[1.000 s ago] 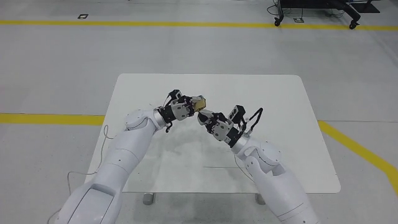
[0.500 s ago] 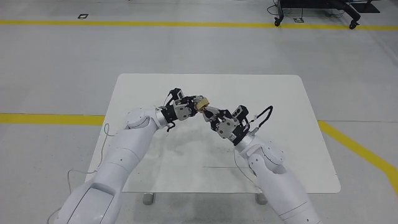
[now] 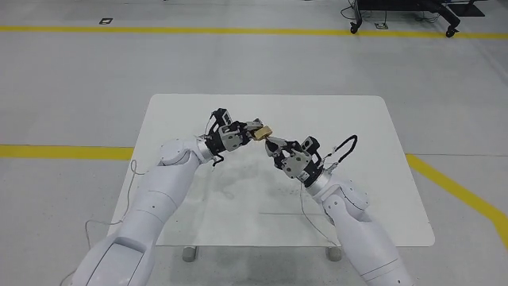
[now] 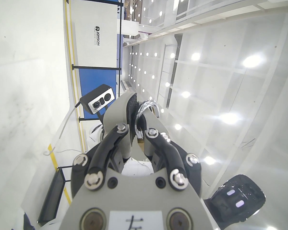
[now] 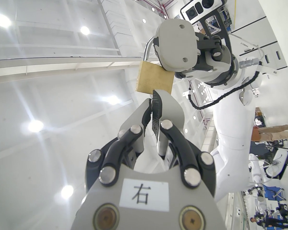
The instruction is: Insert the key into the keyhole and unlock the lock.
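Observation:
Above the middle of the white table (image 3: 357, 206), my left gripper (image 3: 248, 133) holds a brass padlock (image 3: 262, 133) in the air. In the left wrist view this gripper (image 4: 141, 108) is shut on the silver shackle (image 4: 147, 104). The lock's body (image 5: 154, 80) hangs below the left gripper's finger (image 5: 176, 46) in the right wrist view. My right gripper (image 5: 153, 98) is shut, its tips right at the bottom face of the lock. The key is hidden between its pads. From above, the right gripper (image 3: 271, 144) sits just in front of the lock.
The tabletop around both arms is bare white, with edges far from the grippers. A black cable (image 3: 343, 147) loops off the right wrist. A black wheeled rack (image 3: 405, 0) stands on the floor far behind the table.
The right gripper has moved to the right and slightly up, its tips still at the lock. The left gripper has carried the lock slightly to the right.

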`<state>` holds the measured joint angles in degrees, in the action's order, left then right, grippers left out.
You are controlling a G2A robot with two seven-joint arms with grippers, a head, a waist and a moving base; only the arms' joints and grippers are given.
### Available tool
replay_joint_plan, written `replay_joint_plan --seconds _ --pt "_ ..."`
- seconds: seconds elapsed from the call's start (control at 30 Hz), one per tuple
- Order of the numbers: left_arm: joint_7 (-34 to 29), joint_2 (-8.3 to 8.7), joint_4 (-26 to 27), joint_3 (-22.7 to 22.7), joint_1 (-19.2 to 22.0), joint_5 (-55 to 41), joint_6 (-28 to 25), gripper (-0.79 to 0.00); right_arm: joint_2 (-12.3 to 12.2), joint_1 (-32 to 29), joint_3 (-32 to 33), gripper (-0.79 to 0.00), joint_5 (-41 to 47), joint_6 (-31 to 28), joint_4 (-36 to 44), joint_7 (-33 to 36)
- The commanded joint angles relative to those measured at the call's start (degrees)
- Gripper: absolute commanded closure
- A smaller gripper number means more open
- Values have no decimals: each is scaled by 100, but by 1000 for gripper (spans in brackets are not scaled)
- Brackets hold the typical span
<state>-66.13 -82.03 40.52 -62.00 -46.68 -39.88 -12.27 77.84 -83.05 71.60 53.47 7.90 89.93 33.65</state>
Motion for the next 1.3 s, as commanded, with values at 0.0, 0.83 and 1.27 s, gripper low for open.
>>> replay_joint_plan --seconds 0.0,0.83,1.27 --pt "89 11 57 2 -22 106 -42 0 -13 -19 19 -723 -66 -10 29 17" --pt "1733 -382 793 2210 121 3935 1231 0 -321 -1292 2328 -785 -943 -749 1771 -881" --pt "1892 -610 212 2491 456 4268 1075 -785 -321 -1292 2328 -785 -943 -749 1771 -881"
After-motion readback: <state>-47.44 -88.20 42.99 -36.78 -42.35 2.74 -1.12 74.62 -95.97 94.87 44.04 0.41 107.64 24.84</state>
